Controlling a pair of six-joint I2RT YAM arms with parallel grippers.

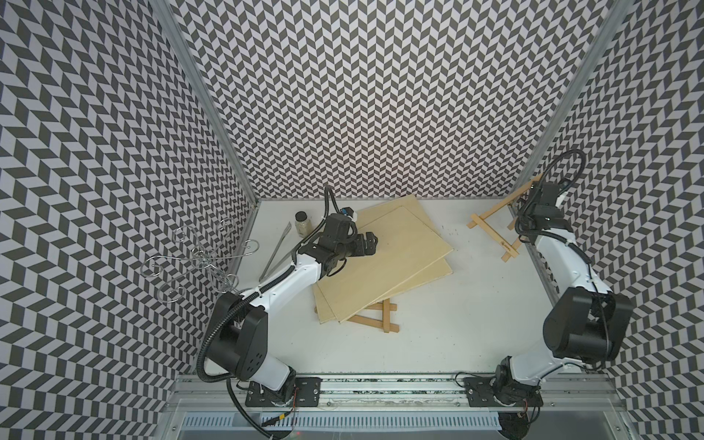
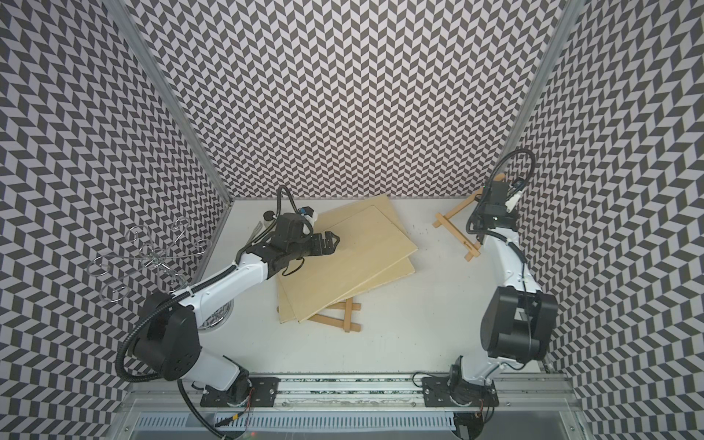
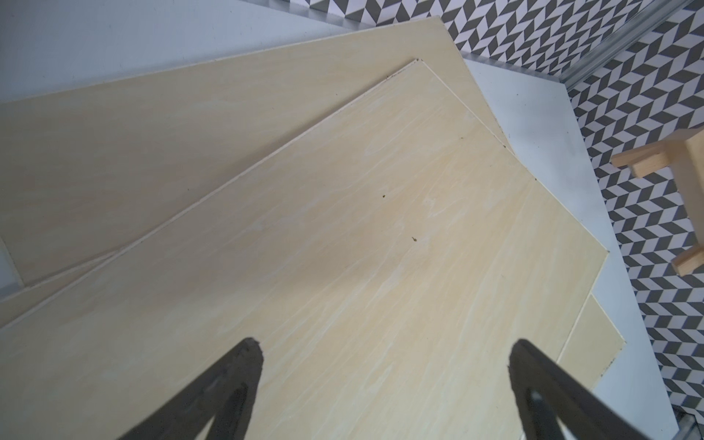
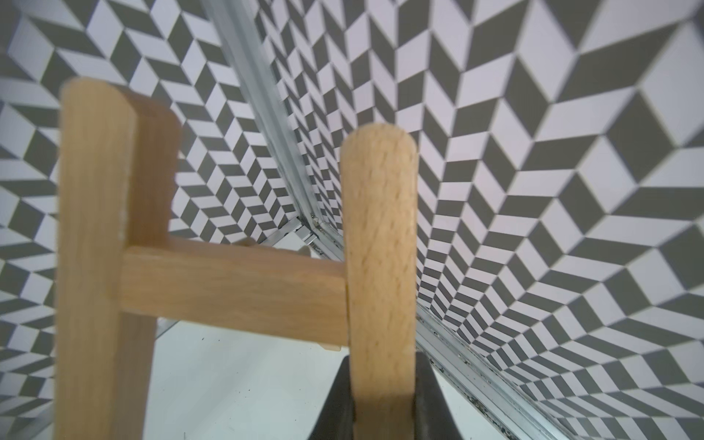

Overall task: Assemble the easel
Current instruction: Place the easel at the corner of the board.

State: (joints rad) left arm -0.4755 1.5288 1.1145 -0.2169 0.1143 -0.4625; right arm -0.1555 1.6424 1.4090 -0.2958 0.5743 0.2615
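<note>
**A:** Biggest first, what's there?
**B:** White table (image 1: 438,343). Mid-table, two plywood sheets stacked askew: top board (image 1: 384,266) over lower board (image 1: 438,272).

**A:** L arm?
**B:** It reaches over the top board. The left gripper (image 3: 386,347) hangs above the board's far-left part, jaws spread wide w/ nothing btwn them.

**A:** And the easel?
**B:** The easel frame (image 1: 495,232) is at the far right by the R wall. Its foot end is on the table and its top end is raised. In the wrist view the right gripper (image 4: 383,400) is clamped on one leg, below the leg's rounded tip. A crossbar links that leg to the other one.

**A:** Any other wood?
**B:** A second frame (image 1: 385,316) lies flat at the near side, partly under the boards' near edge.

**A:** Small bits?
**B:** Wire stand (image 1: 205,261) by the L wall. Tongs (image 1: 276,253) lie flat just left of the L arm. Small jar (image 1: 303,224) stands upright just beyond them, nr the far-left corner.
</note>
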